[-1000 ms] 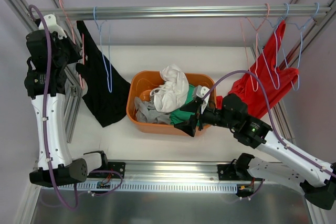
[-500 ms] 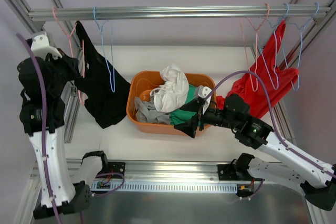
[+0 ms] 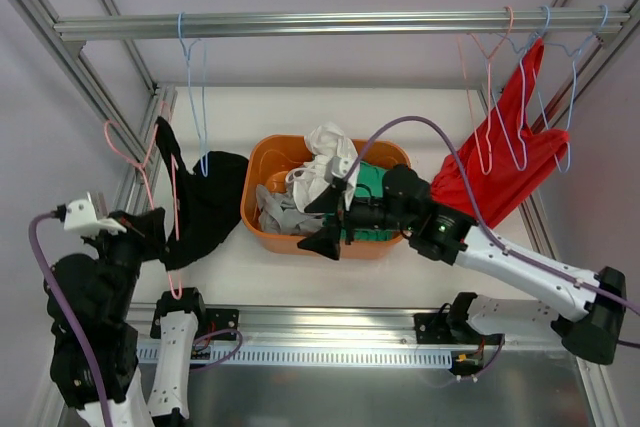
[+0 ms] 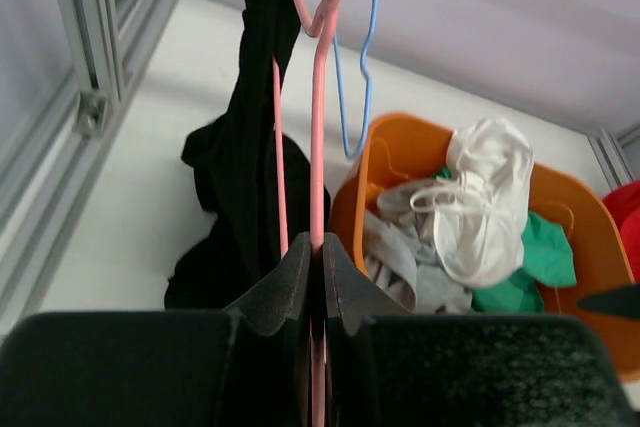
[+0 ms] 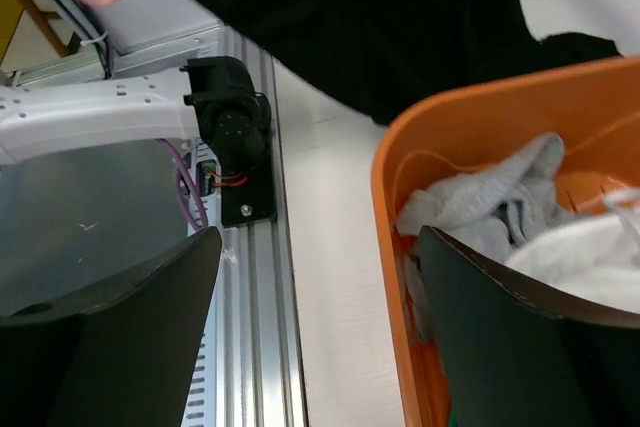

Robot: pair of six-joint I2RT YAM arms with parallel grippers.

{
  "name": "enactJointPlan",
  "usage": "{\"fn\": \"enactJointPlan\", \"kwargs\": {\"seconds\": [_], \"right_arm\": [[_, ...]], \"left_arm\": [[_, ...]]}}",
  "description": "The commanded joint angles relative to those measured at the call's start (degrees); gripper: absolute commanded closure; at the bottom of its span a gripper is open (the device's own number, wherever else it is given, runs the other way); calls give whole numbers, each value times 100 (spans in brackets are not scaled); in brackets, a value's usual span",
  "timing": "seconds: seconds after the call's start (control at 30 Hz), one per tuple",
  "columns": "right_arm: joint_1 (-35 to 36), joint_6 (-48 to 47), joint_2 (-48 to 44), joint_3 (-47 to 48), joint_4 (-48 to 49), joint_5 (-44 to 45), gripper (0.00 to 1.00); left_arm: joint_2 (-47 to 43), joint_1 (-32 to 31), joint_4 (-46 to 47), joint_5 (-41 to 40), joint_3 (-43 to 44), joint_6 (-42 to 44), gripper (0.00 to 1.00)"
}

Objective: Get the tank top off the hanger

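Observation:
The black tank top (image 3: 205, 202) hangs on a pink wire hanger (image 3: 150, 172) that is off the rail, at the near left. My left gripper (image 3: 160, 239) is shut on the hanger's near shoulder wire. In the left wrist view the pads pinch the pink wire (image 4: 318, 177), with the black tank top (image 4: 250, 157) draped beyond. My right gripper (image 3: 330, 219) is open and empty at the orange basket's front left rim, apart from the top. In the right wrist view the gripper (image 5: 320, 327) stands wide open, the black top (image 5: 380, 17) ahead of it.
An orange basket (image 3: 258, 187) of mixed clothes sits mid-table, also seen from the right wrist (image 5: 400, 237). An empty blue hanger (image 3: 195, 97) hangs on the rail (image 3: 330, 22). A red garment (image 3: 510, 147) hangs on hangers at the right. Frame posts stand at the left.
My left arm has pulled the pink hanger with the black top off the rail and down toward the near left. My right gripper has moved left along the basket's front.

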Motion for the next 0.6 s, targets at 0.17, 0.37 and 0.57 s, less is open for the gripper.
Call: {"fn": "enactJointPlan", "kwargs": {"seconds": [0.17,0.37,0.57], "right_arm": [[748,-118,2142,2305,776,180,16],[809,154,3839,4204,767,84,19],[976,110,4805,5434,750,355,19]], "left_arm": [[-808,-141,-958,306,-501,-544,100],[-1081,-184,-949,464,-264,-667,100],[-1231,-404,-949,385,35,-658,100]]}}
